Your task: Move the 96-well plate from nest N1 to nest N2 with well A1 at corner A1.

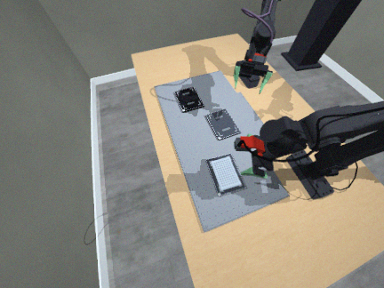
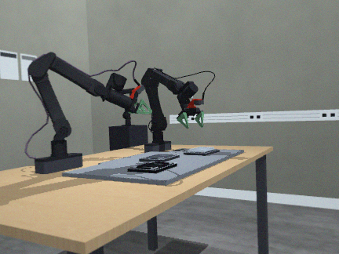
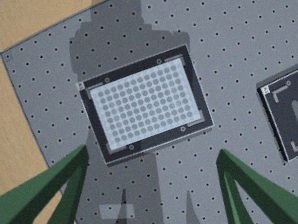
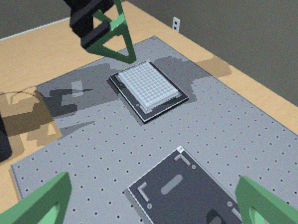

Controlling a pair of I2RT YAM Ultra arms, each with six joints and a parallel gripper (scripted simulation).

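The clear 96-well plate lies flat in a black nest on the grey baseplate, at the end nearest the left arm. My left gripper is open and empty, raised beside and above the plate. In the left wrist view the plate sits inside the nest's locators, well beyond the spread green fingers. In the exterior view the left gripper hangs clear above the plate. My right gripper is open and empty, high over the baseplate's far end. Its wrist view shows the plate far off.
Two empty black nests lie on the baseplate: a middle one, also seen in the right wrist view, and a far one. The left arm's base stands on the wooden table beside the baseplate. A dark column stands behind.
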